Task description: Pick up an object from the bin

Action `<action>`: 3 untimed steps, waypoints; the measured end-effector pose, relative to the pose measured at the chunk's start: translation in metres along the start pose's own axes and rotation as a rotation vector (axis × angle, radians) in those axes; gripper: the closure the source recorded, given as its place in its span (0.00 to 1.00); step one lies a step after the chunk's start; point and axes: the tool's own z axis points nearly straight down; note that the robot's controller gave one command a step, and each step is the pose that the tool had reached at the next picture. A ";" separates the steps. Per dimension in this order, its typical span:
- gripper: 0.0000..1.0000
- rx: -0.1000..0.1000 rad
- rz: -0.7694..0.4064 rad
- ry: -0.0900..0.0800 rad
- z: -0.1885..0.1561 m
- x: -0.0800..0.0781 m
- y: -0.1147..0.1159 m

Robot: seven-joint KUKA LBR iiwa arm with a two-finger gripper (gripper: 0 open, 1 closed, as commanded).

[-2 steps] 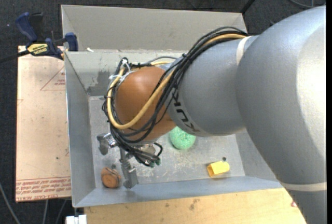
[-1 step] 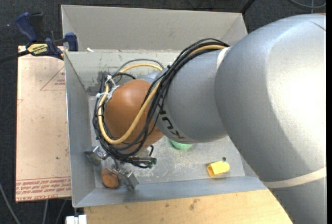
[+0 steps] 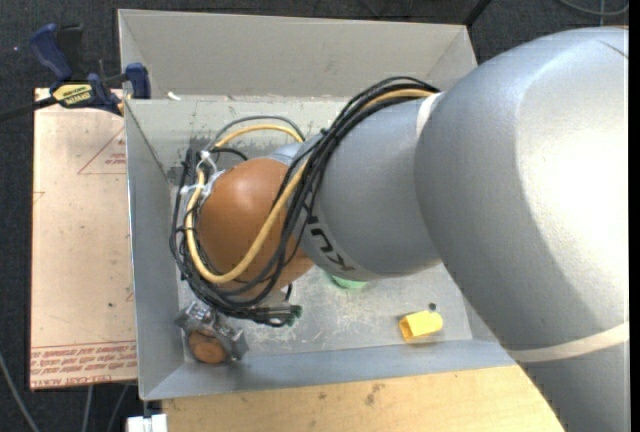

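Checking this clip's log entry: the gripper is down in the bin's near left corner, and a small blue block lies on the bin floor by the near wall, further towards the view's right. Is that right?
Not quite: the block is yellow, not blue. The camera view shows it on the floor of the bin by the near wall, further towards the view's right than the gripper, which is down in the near left corner.
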 end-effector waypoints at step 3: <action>1.00 -0.002 0.001 0.005 -0.013 0.001 0.001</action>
